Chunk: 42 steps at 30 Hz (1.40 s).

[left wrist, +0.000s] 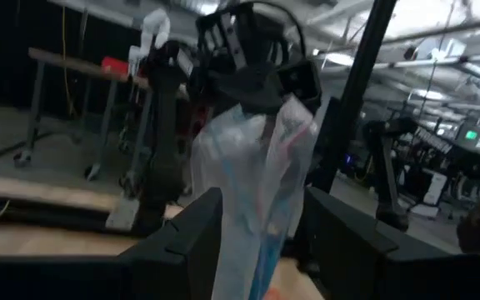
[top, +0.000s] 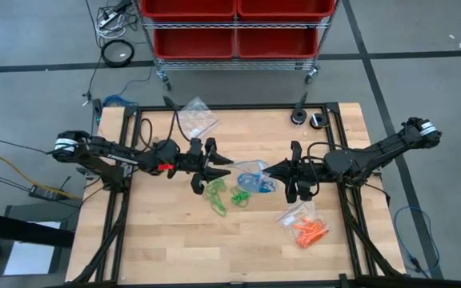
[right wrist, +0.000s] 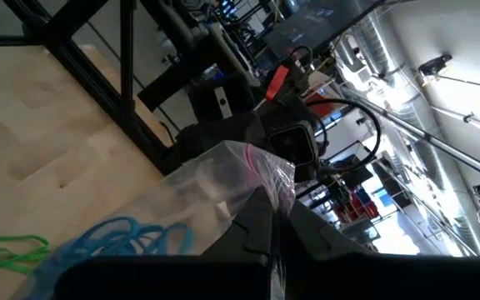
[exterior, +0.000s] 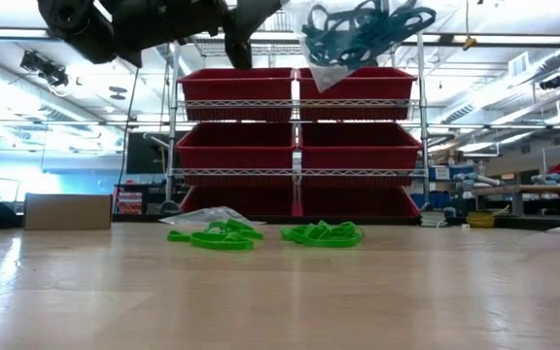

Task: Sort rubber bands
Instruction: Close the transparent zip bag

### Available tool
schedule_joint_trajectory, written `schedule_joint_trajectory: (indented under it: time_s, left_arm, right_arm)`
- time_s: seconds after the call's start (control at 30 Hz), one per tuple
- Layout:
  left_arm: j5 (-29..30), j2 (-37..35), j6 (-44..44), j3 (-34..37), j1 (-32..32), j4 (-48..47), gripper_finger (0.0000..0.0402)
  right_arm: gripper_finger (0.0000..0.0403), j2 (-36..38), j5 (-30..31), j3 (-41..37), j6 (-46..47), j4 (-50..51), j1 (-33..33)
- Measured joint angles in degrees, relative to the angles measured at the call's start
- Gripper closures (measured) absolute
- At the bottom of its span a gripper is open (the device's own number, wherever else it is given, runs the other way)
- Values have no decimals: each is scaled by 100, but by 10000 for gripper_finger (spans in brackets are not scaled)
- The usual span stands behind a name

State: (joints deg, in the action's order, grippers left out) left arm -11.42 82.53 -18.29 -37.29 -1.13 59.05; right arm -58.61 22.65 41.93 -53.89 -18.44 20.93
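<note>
A clear zip bag holding blue rubber bands hangs in the air over the table's middle. My right gripper is shut on it and comes in from the table's right. My left gripper faces it from the left and is open. In the left wrist view its two fingers stand on either side of the bag's lower part. Green rubber bands lie loose on the wood under the bag. My right gripper pinches the bag's zip edge, with its pink strip, between its two fingers. The fingers come at it about level from the table's right. The bag hangs below the hold, clear of the table, with the blue bands inside. My left gripper: whether its fingers touch the bag I cannot tell.
A clear bag with orange rubber bands lies near the right rail. Another clear bag lies at the far edge, and two small dark round things at the far right. A rack of red bins stands beyond the table.
</note>
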Motion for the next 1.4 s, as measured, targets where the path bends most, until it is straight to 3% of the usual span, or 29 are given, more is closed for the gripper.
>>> schedule_joint_trajectory:
  time_s: [0.33, 0.83, 1.4]
  left_arm:
    - [5, 763, -189, -299, 0, 724, 224]
    - [24, 778, -179, -302, 0, 939, 225]
    - [27, 778, -25, -300, 0, 1001, 283]
  right_arm:
    - [403, 0, -4, 0, -7, -143, 0]
    - [403, 0, 17, 0, -22, -116, -3]
    - [403, 0, 26, 0, -17, -116, -4]
